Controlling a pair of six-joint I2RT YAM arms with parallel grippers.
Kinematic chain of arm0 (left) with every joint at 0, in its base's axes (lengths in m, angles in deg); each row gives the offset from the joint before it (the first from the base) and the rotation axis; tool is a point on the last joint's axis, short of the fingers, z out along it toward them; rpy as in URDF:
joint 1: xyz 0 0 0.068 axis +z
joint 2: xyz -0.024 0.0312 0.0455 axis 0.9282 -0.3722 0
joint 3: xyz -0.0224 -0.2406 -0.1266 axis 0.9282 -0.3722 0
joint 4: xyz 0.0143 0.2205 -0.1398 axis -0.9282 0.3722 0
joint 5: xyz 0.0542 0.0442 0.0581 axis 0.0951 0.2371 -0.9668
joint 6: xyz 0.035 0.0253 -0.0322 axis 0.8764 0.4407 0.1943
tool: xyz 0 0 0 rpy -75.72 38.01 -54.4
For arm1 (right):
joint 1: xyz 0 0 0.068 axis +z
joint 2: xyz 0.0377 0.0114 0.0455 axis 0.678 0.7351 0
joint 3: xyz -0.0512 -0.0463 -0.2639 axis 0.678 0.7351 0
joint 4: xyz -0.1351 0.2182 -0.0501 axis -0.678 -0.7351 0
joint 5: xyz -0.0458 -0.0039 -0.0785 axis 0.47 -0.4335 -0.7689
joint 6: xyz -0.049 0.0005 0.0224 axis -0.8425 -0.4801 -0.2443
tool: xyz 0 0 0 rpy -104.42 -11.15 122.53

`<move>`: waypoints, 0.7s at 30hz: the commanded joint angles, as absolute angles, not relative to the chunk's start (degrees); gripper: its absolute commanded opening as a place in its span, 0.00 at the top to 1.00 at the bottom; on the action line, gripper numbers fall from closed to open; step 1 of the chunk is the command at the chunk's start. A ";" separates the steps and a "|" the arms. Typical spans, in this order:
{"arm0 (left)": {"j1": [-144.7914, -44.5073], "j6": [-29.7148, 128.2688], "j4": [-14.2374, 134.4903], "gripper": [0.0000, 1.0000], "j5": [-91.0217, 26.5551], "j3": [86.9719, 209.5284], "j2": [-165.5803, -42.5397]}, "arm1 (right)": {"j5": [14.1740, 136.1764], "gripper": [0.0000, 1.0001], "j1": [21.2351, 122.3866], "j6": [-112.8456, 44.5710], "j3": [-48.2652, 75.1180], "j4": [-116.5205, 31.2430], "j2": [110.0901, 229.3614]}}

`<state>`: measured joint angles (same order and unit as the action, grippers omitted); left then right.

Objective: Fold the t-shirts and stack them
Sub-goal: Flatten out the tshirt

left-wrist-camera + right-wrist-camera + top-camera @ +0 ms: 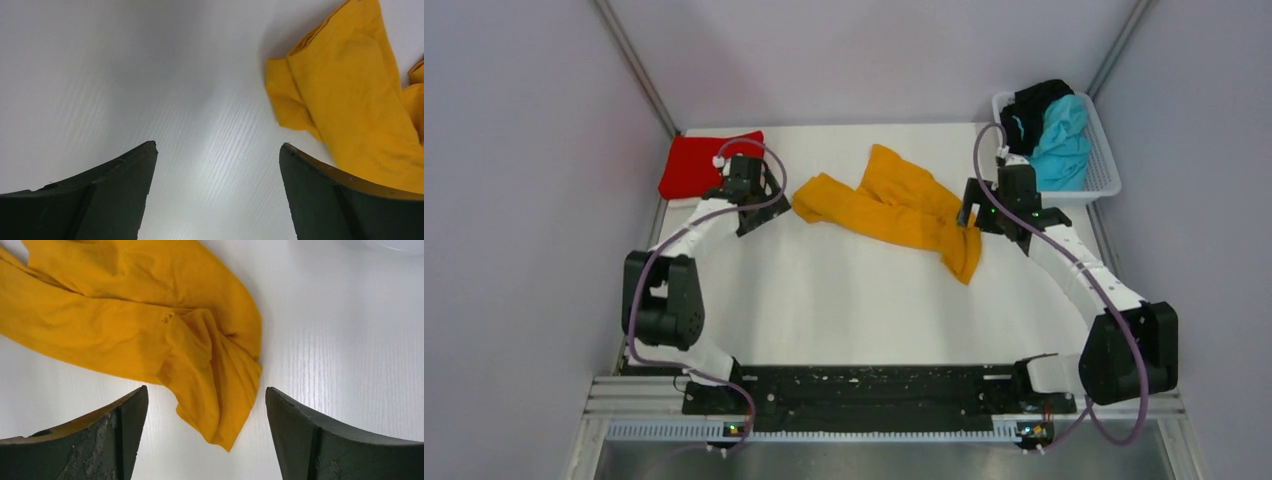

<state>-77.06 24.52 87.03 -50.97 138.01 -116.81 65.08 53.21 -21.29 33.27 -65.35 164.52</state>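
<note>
Beneath the right gripper (pixel 206 388) (jaws spread, holding nothing) lies one end of the orange-yellow t-shirt (pixel 125 335).

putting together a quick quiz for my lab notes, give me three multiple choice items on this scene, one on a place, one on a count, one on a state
1. Where does the red shirt lie?
A. at the far left corner of the table
B. in the middle of the table
C. at the near right corner

2. How many shirts show in the basket?
A. one
B. two
C. four

3. What state is the yellow shirt in?
A. folded into a neat square
B. hanging off the table's edge
C. crumpled loose on the table

Answers:
1 A: it is folded and lies in the far left corner.
2 B: a black shirt and a turquoise shirt show there.
3 C: it lies in rumpled folds, with the right end effector open over one end.
</note>
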 commanded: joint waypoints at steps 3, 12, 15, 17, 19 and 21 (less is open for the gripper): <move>-76.50 27.25 87.39 0.08 -41.43 158.21 -133.58 | 62.91 0.15 58.23 -22.83 38.08 -60.55 161.70; -76.40 30.86 85.78 0.21 -31.84 167.70 -146.31 | 65.02 0.17 59.31 -23.19 39.61 -52.01 166.44; -76.41 30.94 85.55 0.27 -29.92 168.80 -148.52 | 65.58 0.19 59.39 -23.33 38.71 -49.63 170.64; -76.41 30.86 85.25 0.30 -28.39 169.17 -149.68 | 65.64 0.19 59.44 -23.69 37.43 -48.58 173.62; -76.41 30.40 84.69 0.36 -26.31 169.60 -151.01 | 65.49 0.21 59.49 -24.69 35.74 -48.17 176.79; -76.50 29.92 84.24 0.46 -25.16 170.12 -152.01 | 65.19 0.25 59.50 -25.32 33.76 -48.66 179.80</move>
<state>-76.75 29.83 86.98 -30.06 167.08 -150.60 65.05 58.80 -23.24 38.91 -51.82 175.60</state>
